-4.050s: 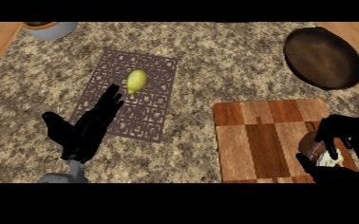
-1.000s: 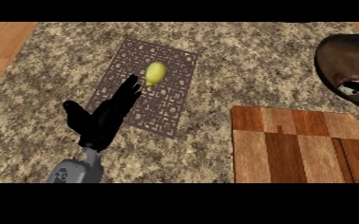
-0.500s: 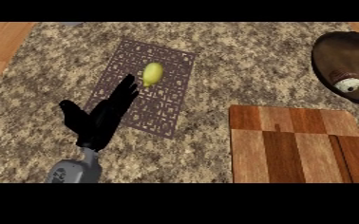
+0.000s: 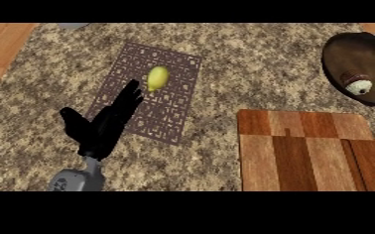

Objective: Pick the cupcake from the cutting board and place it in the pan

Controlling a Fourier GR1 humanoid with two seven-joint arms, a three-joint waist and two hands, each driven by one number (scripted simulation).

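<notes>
Counter (image 4: 242, 69) carries all; cutting board (image 4: 304, 151) lies bare at lower right; pan (image 4: 350, 62) at right edge holds the cupcake (image 4: 359, 86), so placement looks done; left hand (image 4: 106, 124) rests spread, idle; right hand unseen.

Speckled stone-look counter (image 4: 242, 69), striped wooden cutting board (image 4: 307, 151), dark matt pan (image 4: 345, 59), patterned brown mat (image 4: 172, 99)

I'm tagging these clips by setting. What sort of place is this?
Most likely a kitchen counter: a speckled stone-like worktop carries a wooden cutting board, a dark pan with a cupcake in it, and a patterned mat bearing a lemon.
</notes>
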